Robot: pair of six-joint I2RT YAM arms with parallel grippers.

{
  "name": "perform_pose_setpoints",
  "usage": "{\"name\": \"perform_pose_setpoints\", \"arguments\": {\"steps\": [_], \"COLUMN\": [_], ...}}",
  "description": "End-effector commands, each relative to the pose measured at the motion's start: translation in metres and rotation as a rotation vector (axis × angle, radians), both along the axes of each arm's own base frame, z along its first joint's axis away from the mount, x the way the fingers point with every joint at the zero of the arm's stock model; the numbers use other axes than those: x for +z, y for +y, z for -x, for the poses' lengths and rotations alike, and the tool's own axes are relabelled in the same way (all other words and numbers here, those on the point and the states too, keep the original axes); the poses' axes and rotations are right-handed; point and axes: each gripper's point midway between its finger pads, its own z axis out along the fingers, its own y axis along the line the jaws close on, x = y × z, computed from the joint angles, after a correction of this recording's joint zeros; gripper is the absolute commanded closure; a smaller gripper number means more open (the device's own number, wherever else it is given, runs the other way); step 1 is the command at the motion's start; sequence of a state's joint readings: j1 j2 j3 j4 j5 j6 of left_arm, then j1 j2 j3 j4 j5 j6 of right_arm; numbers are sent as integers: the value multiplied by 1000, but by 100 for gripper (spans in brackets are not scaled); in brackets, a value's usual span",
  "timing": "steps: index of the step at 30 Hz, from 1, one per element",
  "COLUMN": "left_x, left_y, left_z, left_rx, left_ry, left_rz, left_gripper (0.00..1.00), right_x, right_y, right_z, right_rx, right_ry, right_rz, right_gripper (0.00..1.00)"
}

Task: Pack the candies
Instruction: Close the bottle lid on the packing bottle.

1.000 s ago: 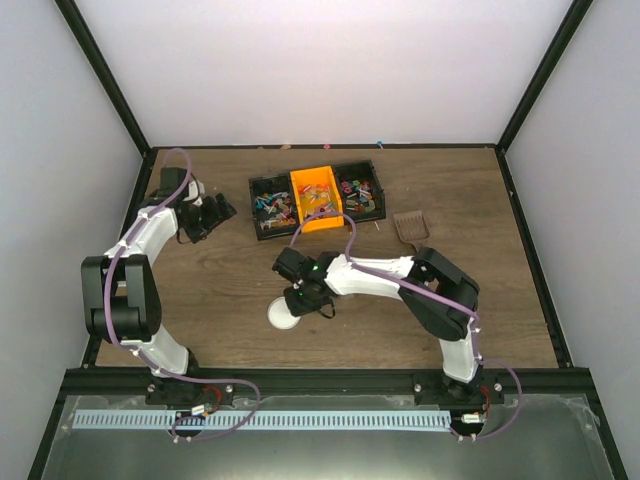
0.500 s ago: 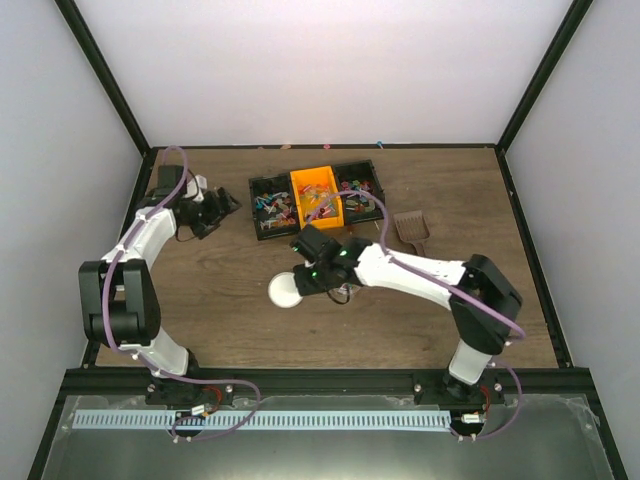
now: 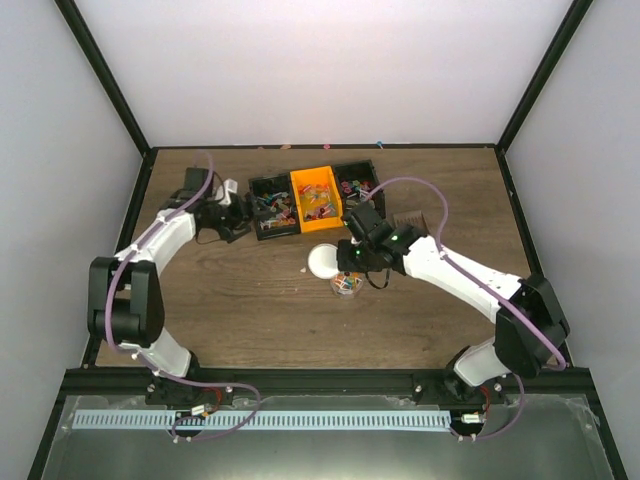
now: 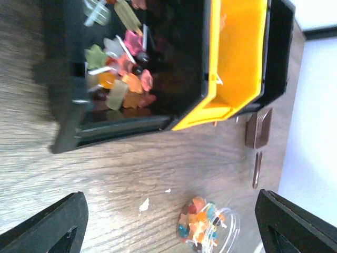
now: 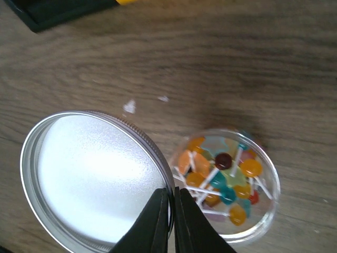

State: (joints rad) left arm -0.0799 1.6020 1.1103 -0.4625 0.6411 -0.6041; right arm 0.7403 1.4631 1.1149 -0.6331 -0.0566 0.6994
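Note:
A small clear round jar (image 3: 347, 285) full of candies (image 5: 226, 179) stands open on the wooden table. Just left of it and slightly above, my right gripper (image 5: 171, 203) is shut on the rim of the round metal lid (image 5: 95, 174), seen as a white disc (image 3: 322, 262) from above. More candies (image 4: 118, 68) lie in the black tray (image 3: 262, 228); its orange middle bin (image 3: 316, 198) holds some too. My left gripper (image 4: 169, 216) is open with nothing between its fingers, hovering at the tray's left end (image 3: 232, 215). The jar (image 4: 208, 226) shows in its view.
A brown slotted scoop (image 3: 410, 225) lies right of the tray, also visible from the left wrist as the scoop (image 4: 258, 126). Small white crumbs (image 5: 129, 106) dot the wood near the jar. Black frame rails edge the table.
My right arm carried the lid up and to the right, from the front of the table to beside the jar. My left gripper moved right, closer to the tray.

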Motion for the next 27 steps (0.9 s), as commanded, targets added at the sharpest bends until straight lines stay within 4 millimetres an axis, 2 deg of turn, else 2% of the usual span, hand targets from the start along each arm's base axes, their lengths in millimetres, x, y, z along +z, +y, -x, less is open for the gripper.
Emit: {"name": "perform_pose_setpoints", "arguments": {"steps": [1,6,11,14,19,24,27], "left_x": [3,0,-12,-22,-34,-54,-65], "left_y": [-45,-97,-120,-125,-122,-113,-107], "left_z": [1,16,35,45,62,85,104], "left_rx": [-120,-265,-330,-354,-388,-447,-501], "left_ry": [-9,-15,5,25,56,112,142], "left_rz": [-49,-128,-145,-158,-201,-284,-362], "left_gripper": [12,14,15,16,16,18,19], "right_x": [-38,-55,-65,-68,-62,-54,-57], "right_y": [-30,-35,-39,-39,-39,-39,-39], "right_z": [11,16,18,20,17,13,14], "right_rx": [-23,-29,-35,-36,-43,-36,-28], "right_ry": [67,104,126,130,112,90,96], "right_rz": [169,185,177,169,171,170,182], "right_gripper": [95,95,95,93,82,80,79]}}
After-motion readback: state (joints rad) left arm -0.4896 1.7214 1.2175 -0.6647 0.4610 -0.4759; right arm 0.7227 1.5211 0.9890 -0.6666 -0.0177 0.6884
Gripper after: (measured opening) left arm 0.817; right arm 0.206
